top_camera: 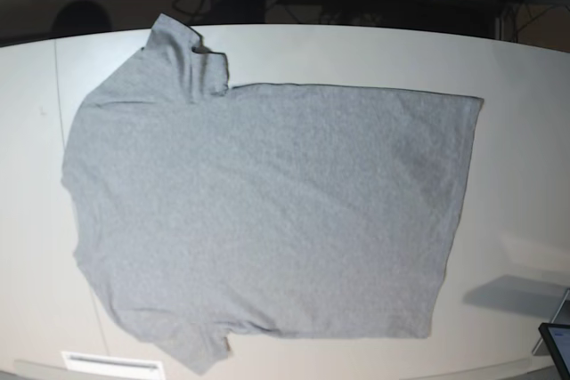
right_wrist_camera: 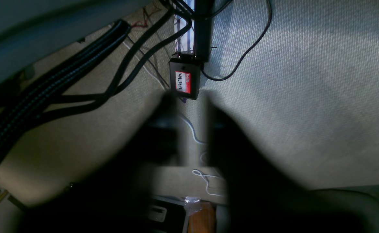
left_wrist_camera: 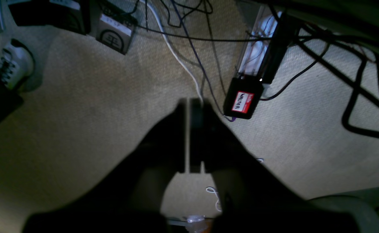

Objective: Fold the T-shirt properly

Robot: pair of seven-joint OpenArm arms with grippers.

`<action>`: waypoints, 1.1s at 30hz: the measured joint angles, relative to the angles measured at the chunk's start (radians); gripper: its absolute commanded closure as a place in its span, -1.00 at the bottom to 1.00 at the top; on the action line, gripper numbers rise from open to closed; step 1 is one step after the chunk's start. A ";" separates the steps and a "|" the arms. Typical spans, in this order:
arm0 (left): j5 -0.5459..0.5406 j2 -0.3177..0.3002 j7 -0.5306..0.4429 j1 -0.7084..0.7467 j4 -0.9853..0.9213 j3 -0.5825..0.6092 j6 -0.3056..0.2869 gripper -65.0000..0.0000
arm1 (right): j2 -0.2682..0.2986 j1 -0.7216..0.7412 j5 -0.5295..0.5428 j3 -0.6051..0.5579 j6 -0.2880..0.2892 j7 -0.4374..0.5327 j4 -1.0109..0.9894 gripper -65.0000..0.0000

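Your T-shirt spread flat across the white table, plain side up, collar end left, hem right, your left gripper closed on nothing above carpet, your right gripper also empty, fingers partly open

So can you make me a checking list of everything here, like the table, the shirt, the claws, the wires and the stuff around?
Surface: white table, bare around the shirt.
Job's things: grey T-shirt spread flat, plain side up, not folded yet; upper sleeve creased over.
Clutter: dark screen corner at the table's lower right edge.
Claws: left claw shut and empty, over the carpet; right claw partly open, also empty, over the carpet; neither is near the shirt.
Cables: black and white cables lying on the carpet; thick black bundle.
Surroundings: beige carpet, black box with a red name sticker, a white shoe.
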 measured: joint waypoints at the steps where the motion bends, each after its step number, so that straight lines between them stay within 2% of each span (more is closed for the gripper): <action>1: 0.000 0.000 0.000 0.000 0.000 0.000 0.000 1.00 | 0.000 0.000 0.002 0.000 0.000 0.000 0.000 0.90; 5: 0.000 0.000 0.000 0.000 0.000 -0.005 0.000 0.97 | 0.000 0.000 0.002 0.000 0.000 0.000 0.000 0.22; 6: 0.000 0.000 0.001 -0.002 0.000 -0.004 0.000 0.86 | 0.000 0.000 0.002 0.000 0.000 0.000 0.000 0.00; 8: 0.000 0.000 0.000 -0.005 -0.001 -0.003 0.000 0.50 | 0.000 0.000 0.002 0.000 0.000 0.000 0.000 -0.34; 11: 0.000 0.001 0.000 -0.006 -0.001 -0.003 0.000 0.11 | 0.000 0.000 0.002 0.000 0.000 0.000 0.000 -0.40; 14: 0.000 0.002 0.001 -0.005 -0.001 -0.003 0.000 0.07 | 0.000 0.000 0.002 0.000 0.000 0.000 0.000 -0.40; 16: 0.000 0.003 0.000 -0.006 -0.001 -0.003 0.000 0.17 | 0.000 0.000 0.002 0.000 0.000 0.000 0.000 -0.37; 17: 0.001 0.003 0.000 -0.006 -0.001 -0.003 0.000 0.33 | 0.000 0.000 0.002 0.000 0.000 0.000 0.000 -0.27; 19: -0.003 0.002 0.000 -0.005 -0.001 -0.003 0.000 0.85 | 0.000 0.000 0.000 0.000 0.000 0.000 0.000 0.17; 20: -0.002 0.002 0.000 -0.004 -0.001 -0.003 0.000 1.00 | 0.000 0.000 0.000 0.000 0.000 0.000 0.000 0.45; 22: 0.000 0.002 0.000 -0.003 -0.001 -0.003 0.000 1.00 | 0.000 0.000 0.000 0.000 0.000 0.000 0.000 1.00; 23: 0.000 0.001 0.000 -0.003 -0.001 -0.003 0.000 1.00 | 0.000 0.000 0.003 0.000 0.000 0.000 0.000 1.00; 26: 0.000 0.000 0.000 -0.003 -0.001 -0.003 0.000 0.98 | 0.000 0.000 0.002 0.000 0.000 0.000 0.000 0.62; 28: 0.000 0.000 0.000 -0.003 -0.001 -0.003 0.000 0.94 | 0.000 0.000 0.002 0.000 0.000 0.000 0.000 0.26; 30: 0.000 0.000 0.001 -0.005 -0.001 -0.003 0.000 0.68 | 0.000 0.000 0.000 0.002 0.000 0.001 0.000 -0.13; 31: 0.000 0.000 0.000 -0.006 -0.001 -0.003 0.000 0.52 | 0.000 0.000 0.000 0.003 0.000 0.000 0.000 -0.27; 33: 0.000 0.000 0.000 -0.006 -0.001 -0.003 0.000 0.24 | 0.000 0.000 -0.001 0.003 0.000 0.000 0.000 -0.38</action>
